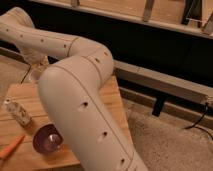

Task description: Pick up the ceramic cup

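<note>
The arm [85,95] is cream with small dark dots. The jaws, at the table's [20,95] far-left edge behind it, look pale, perhaps. Table: light wood grain. Bowl [47,139]: dark purple. Container [17,112]: white, speckled.

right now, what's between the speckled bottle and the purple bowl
Only bare wooden table lies between the speckled bottle and the purple bowl, as the camera view shows. The gripper is near the table's far edge, under the arm.
</note>
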